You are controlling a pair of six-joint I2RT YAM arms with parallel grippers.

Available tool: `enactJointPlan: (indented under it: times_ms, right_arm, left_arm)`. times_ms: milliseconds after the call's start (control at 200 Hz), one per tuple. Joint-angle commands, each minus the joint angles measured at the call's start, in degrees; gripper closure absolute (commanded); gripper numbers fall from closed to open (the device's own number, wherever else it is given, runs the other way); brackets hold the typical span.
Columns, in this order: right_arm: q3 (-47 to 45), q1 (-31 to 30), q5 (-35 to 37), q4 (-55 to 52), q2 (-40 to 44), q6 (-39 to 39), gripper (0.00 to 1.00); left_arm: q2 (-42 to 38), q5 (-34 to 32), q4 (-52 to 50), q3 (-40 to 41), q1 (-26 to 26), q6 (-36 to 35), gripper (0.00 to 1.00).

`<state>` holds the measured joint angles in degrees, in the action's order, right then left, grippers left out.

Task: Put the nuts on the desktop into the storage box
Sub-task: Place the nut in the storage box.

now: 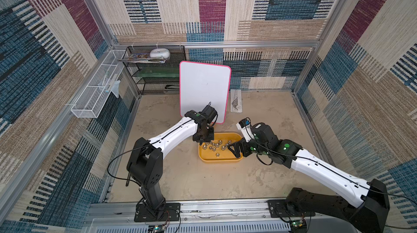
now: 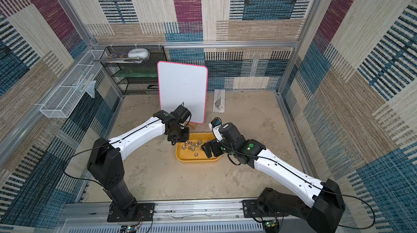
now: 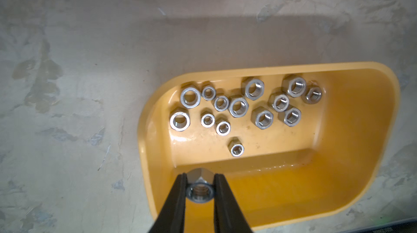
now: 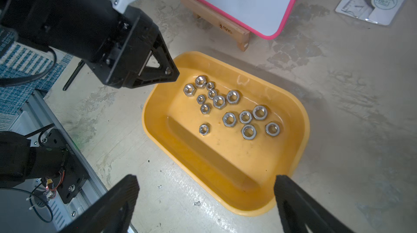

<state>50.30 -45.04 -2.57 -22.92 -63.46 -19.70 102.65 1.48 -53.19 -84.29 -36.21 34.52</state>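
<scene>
Left tool [image 3: 200, 176] pinched narrow on held nut [image 3: 199, 192], hanging just inside far-left rim of storage box [image 3: 293, 66]; box floor directly below. Other nuts [image 3: 238, 107] lie flat on box floor. Right tool [image 4: 206, 178] wide, empty, over right end. No loose nut apparent on desk [image 1: 203, 182], though arms [image 1: 176, 134] hide patches.

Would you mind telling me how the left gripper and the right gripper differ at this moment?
The left gripper is shut on a nut; the right gripper is wide open and empty. The left gripper hangs over one end of the yellow box, the right gripper over the opposite end. Both are black and hang above the box.
</scene>
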Motion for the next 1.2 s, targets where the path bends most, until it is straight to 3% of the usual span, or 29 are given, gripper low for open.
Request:
enactJointPlan:
  times_ms: [0,561,1072,1197]
  right_arm:
    - [-0.6,0.0,2.8,-1.1,1.1,-1.1,0.01]
    - [-2.0,0.8,5.5,-4.5,3.8,-2.7,0.01]
    - [-1.8,1.2,5.1,-4.5,3.5,-2.4,0.01]
    - [-1.7,1.3,4.8,-4.2,3.2,-2.3,0.01]
  left_arm:
    - [2.9,0.7,-1.0,-1.6,-1.9,0.9,0.76]
    - [14.3,3.1,-0.6,-7.2,-6.1,0.0,0.76]
    - [17.0,2.6,0.0,-7.1,-6.1,-0.9,0.76]
    - [16.9,2.8,0.0,-7.2,-6.1,-0.9,0.71]
